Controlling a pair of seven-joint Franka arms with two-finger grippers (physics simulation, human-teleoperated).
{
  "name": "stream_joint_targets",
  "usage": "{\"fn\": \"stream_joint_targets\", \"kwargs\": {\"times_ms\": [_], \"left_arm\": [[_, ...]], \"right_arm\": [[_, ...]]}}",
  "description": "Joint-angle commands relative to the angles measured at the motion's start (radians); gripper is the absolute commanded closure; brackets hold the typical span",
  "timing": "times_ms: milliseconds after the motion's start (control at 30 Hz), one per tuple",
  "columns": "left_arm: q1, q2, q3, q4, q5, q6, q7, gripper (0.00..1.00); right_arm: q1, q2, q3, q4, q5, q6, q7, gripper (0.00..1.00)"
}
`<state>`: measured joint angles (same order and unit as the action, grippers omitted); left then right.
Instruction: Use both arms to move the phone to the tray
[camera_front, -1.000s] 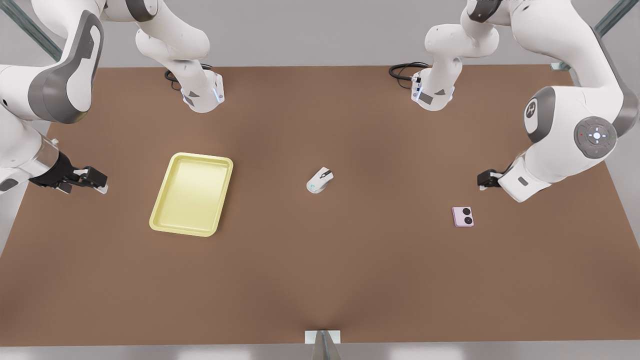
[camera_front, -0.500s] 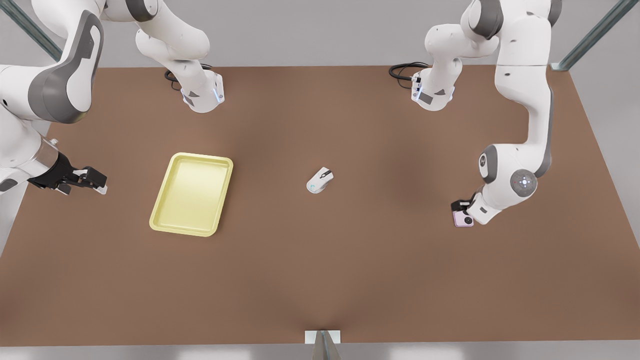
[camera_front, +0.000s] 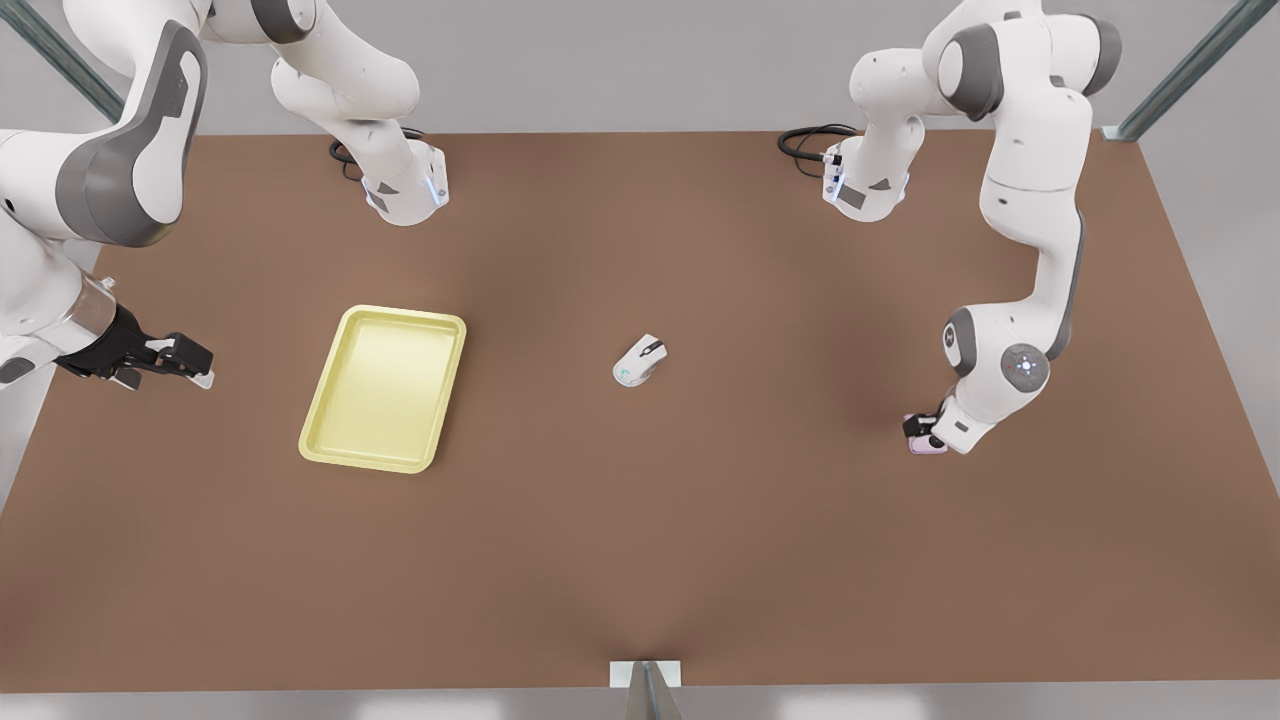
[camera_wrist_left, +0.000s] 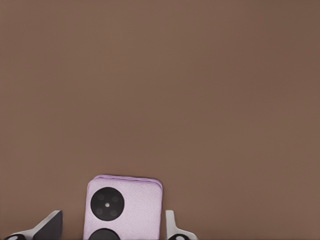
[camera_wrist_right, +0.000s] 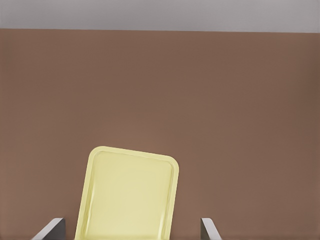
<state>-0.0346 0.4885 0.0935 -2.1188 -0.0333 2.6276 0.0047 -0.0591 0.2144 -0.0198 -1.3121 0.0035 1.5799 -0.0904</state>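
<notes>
**Left gripper low over phone, fingers either side**

Phone (camera_front: 926, 447) lay flat on the brown table (camera_front: 640, 560) at the front view's right, well apart from the tray (camera_front: 383, 388) on the front view's left. A white mouse (camera_front: 640, 360) sat between them, near mid-table.

Left gripper (camera_front: 922, 428) was down at the phone, the wrist covering most of it in the front view. In the left wrist view the phone (camera_wrist_left: 125, 207) sat between the two fingertips (camera_wrist_left: 172, 227), jaws spread, a strip of table visible on each side; no contact seen.

Right gripper (camera_front: 195, 365) hovered at the front view's left edge, beside the tray and clear of it, waiting. Its fingertips (camera_wrist_right: 50, 230) stood wide apart, nothing between them, with the tray (camera_wrist_right: 127, 197) ahead
</notes>
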Motion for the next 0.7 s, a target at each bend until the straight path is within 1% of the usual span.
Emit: {"fn": "stream_joint_targets", "kwargs": {"times_ms": [0,333,367,400,433,667], "left_arm": [[0.001,0.010,0.000,0.000,0.003,0.048,0.063,0.00],[0.001,0.041,0.000,0.002,0.003,0.077,0.063,0.00],[0.001,0.041,0.000,0.002,0.003,0.077,0.063,0.04],[0.001,0.042,0.000,0.003,0.003,0.075,0.063,0.11],[0.001,0.042,0.000,0.003,0.003,0.075,0.063,0.12],[0.001,0.055,-0.001,0.003,0.003,0.077,0.063,0.15]], "right_arm": [[0.001,-0.001,0.000,0.001,0.001,0.000,-0.005,0.00],[0.001,-0.001,0.000,-0.001,-0.005,-0.003,-0.006,0.00],[0.001,-0.001,0.000,-0.001,-0.005,-0.003,-0.006,0.00],[0.001,-0.003,0.001,0.000,-0.005,-0.003,-0.006,0.00],[0.001,-0.001,0.000,-0.001,-0.005,-0.003,-0.006,0.00],[0.001,-0.001,0.000,0.000,-0.004,-0.001,-0.006,0.00]]}}
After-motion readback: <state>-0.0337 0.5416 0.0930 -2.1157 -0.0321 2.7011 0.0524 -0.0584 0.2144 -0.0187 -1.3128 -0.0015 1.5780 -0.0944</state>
